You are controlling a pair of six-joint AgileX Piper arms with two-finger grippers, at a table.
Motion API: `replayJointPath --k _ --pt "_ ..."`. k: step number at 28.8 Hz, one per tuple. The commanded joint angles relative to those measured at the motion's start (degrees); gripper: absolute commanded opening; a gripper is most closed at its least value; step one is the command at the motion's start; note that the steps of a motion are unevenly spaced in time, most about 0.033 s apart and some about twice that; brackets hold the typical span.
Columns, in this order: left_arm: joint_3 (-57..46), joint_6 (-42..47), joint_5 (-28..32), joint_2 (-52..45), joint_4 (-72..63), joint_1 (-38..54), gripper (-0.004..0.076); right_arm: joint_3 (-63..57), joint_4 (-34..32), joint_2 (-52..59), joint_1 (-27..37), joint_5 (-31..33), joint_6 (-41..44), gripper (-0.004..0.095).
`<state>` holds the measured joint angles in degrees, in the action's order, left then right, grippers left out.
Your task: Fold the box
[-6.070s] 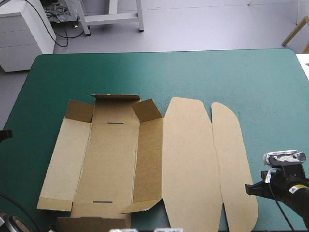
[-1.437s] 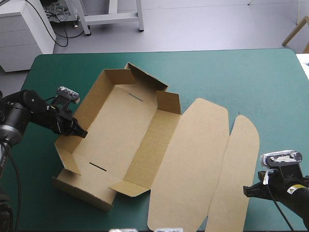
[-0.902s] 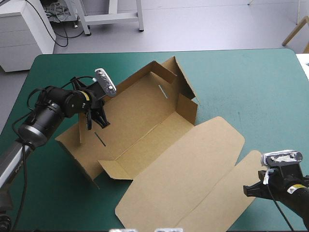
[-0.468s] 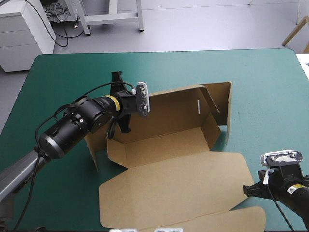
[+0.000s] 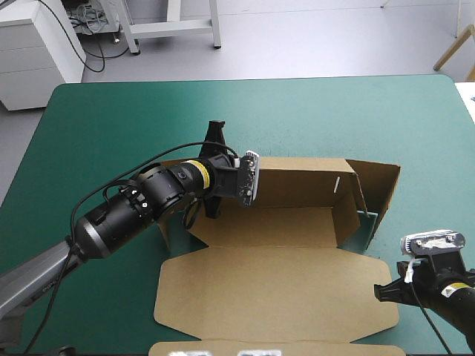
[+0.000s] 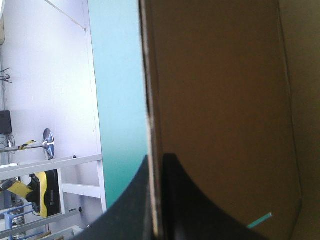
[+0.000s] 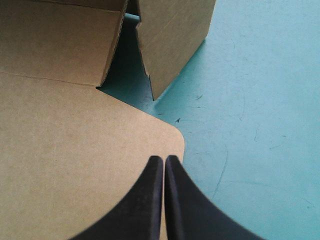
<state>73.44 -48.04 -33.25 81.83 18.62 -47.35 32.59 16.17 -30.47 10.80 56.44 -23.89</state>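
Holding the box [image 5: 274, 222] by its long far wall, my left gripper [image 5: 220, 175] is pinched on the brown board. In my left wrist view the thin edge of the board runs up between my two black fingers [image 6: 190, 210], which are almost touching. The teal-green cover [image 6: 120, 100] is on one side of that edge and the inside of the box is on the other. The box sits in the middle of the cover, a bit nearer my right side, and it looks like an open tray. Its long far wall [image 5: 297, 172] stands up. So do the flaps at its right end [image 5: 380, 189], where I can see a small slit [image 5: 338, 184] cut in the board. The lid [image 5: 274, 285] lies flat on the cover and reaches toward the near edge. One more strip of board [image 5: 334, 348] lies flat past it, right at that near edge. My right gripper [image 7: 163, 159] is closed, with its two fingers pressed together in one point. It is low down by the right corner of the lid, and its tip is just over that round corner. I cannot tell if it touches the board. Ahead of it the right end of the box stands up, with a dark gap between two of the standing pieces
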Motion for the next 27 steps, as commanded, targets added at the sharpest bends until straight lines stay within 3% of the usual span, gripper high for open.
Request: replayJointPath --k 1,8,15,20,27 --pt "2.1 2.2 3.3 -1.3 1.4 -0.6 -0.001 1.5 0.9 -0.2 0.0 -2.9 -0.6 -0.0004" --pt "-2.5 13.9 4.8 -1.0 19.6 -5.5 -0.001 1.5 0.9 -0.2 0.0 -2.9 -0.6 -0.0004" --pt "-10.0 38.8 4.3 -1.0 45.7 -11.0 -0.001 1.5 0.9 -0.2 0.0 -2.9 -0.6 -0.0004" --pt "-15.6 56.4 0.5 -1.0 63.0 -14.9 -0.001 1.5 0.9 -0.2 0.0 -2.9 -0.6 -0.0004" --pt "-20.5 66.3 -2.5 -1.0 72.2 -16.5 -0.001 1.5 0.9 -0.2 0.0 -2.9 -0.6 -0.0004"
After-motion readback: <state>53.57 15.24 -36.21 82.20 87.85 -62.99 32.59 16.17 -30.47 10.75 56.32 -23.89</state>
